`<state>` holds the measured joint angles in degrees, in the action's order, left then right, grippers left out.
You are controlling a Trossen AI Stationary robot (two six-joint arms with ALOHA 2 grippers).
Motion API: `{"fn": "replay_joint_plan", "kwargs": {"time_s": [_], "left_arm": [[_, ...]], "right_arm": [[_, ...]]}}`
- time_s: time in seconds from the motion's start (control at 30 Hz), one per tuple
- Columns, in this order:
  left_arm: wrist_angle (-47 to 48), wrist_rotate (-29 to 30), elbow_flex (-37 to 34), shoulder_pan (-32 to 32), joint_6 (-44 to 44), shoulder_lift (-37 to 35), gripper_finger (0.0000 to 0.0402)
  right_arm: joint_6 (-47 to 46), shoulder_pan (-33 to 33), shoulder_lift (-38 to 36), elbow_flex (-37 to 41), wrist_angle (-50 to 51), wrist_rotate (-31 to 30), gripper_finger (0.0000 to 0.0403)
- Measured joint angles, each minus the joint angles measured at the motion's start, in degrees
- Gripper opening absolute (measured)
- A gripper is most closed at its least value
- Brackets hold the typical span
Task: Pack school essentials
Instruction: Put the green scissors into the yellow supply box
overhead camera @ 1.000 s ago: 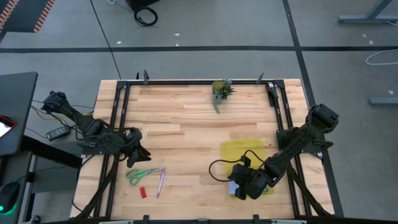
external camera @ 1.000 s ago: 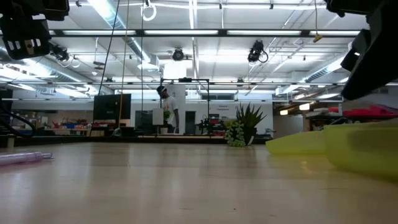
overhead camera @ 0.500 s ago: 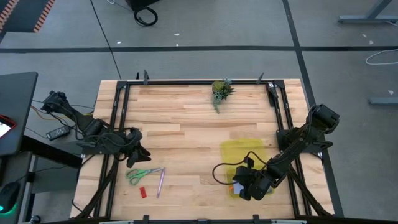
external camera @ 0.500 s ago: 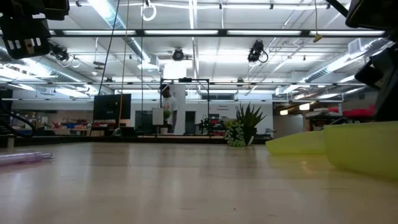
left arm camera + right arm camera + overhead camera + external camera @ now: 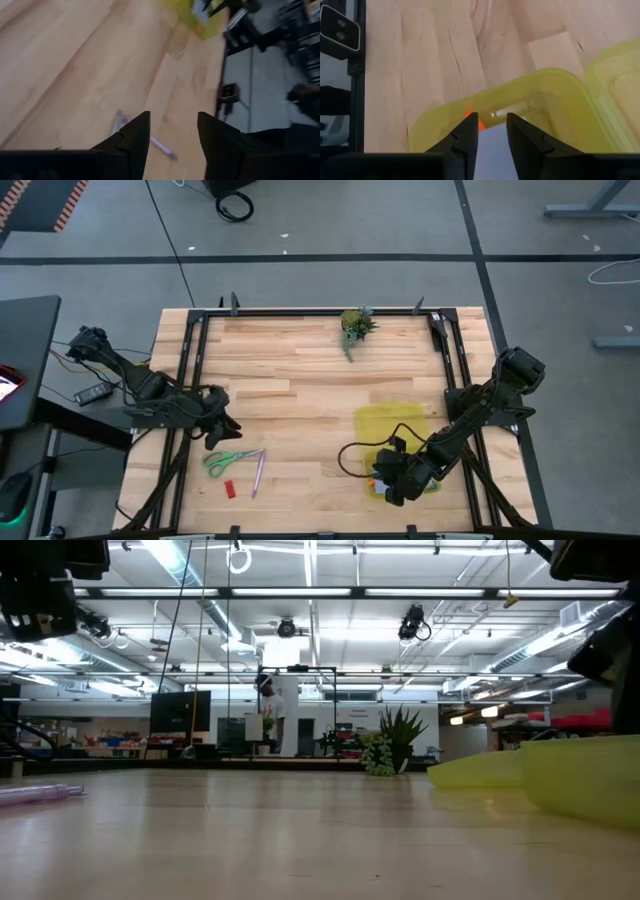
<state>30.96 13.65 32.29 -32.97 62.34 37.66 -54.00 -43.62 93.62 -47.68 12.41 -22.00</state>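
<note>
The translucent yellow case [image 5: 393, 430] lies open near the table's right near corner, also seen in the low view [image 5: 570, 780]. My right gripper [image 5: 492, 134] is low over its near tray, opening above the light-blue note pad [image 5: 492, 150]. An orange pencil tip [image 5: 470, 120] shows inside the tray, next to the gripper [image 5: 377, 474]. Green-handled scissors [image 5: 225, 460], the pinkish pen [image 5: 258, 472] and the red eraser [image 5: 229, 489] lie flat on the wood at left. My left gripper [image 5: 224, 427] hovers open just beyond the scissors; the pen [image 5: 156, 144] shows past its fingers. The crayon box does not show. My right gripper has the light-blue note pad [image 5: 493, 142] below its two fingers, coming at it slanting down from the table's right side. The pad shows through the gap between the fingers. Whether the pad rests on the tray floor is hidden by the gripper.
A small green potted plant [image 5: 355, 326] stands at the far edge's middle, also seen in the low view [image 5: 385, 754]. Black frame rails [image 5: 190, 370] run along the table's left, far and right sides. Bare wood [image 5: 300, 395] lies between the two arms.
My right gripper has shifted a little over the case's near tray. The light-blue pad, which showed beside the gripper one second ago, is now mostly covered by it in the high view. The left arm has kept still.
</note>
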Motion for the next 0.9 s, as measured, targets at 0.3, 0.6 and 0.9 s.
{"fn": "replay_joint_plan", "kwargs": {"time_s": [0.3, 0.6, 0.9], "left_arm": [[1.8, -1.3, 0.0, -0.1, -4.5, 7.7, 0.0172], [5.7, -7.6, 0.0, -2.2, -2.3, 18.9, 0.0172], [6.3, -12.9, 0.6, -5.6, 0.1, 28.9, 0.0207]], "right_arm": [[3.7, 3.6, -2.2, -1.8, 0.4, 2.0, 0.0119], [11.5, 7.3, -12.1, -1.8, 5.8, -0.4, 0.0119], [15.8, 11.6, -15.7, -1.8, 6.4, -2.6, 0.0119]]}}
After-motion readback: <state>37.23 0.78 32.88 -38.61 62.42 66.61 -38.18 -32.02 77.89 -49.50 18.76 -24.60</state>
